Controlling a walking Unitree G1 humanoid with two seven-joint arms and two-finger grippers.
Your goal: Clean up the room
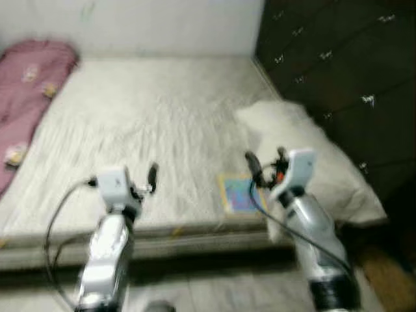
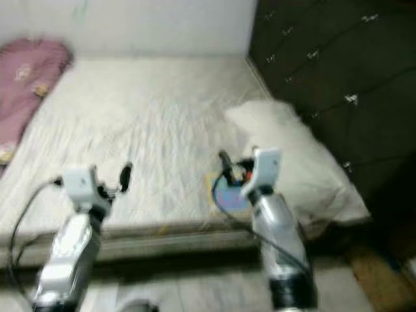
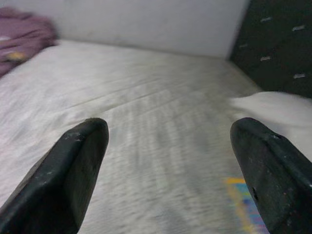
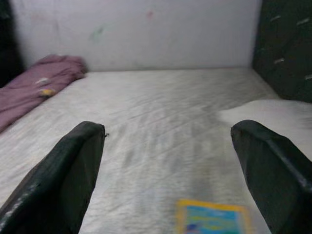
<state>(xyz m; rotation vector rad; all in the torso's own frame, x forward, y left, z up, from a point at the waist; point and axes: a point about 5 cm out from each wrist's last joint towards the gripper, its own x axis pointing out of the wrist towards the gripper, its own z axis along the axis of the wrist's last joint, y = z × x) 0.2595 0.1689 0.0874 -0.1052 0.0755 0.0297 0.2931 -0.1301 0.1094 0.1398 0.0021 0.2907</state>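
Note:
A thin blue book with a yellow border [image 1: 238, 193] lies flat on the white mattress [image 1: 156, 123] near its front edge, beside a white pillow [image 1: 312, 156]. My right gripper [image 1: 265, 166] hovers open well above and to the right of the book, which also lies below its fingers [image 4: 210, 216] in the right wrist view. My left gripper [image 1: 144, 182] is open over the front edge of the mattress, well left of the book, nothing between its fingers [image 3: 73, 170]. A pink blanket [image 1: 29, 91] is bunched along the mattress's left side.
A dark tufted headboard [image 1: 338, 71] rises along the right side behind the pillow. A white wall [image 1: 130, 26] closes the far end. Pale floor [image 1: 214, 292] runs along the mattress front, with a brownish mat [image 1: 390, 273] at the right.

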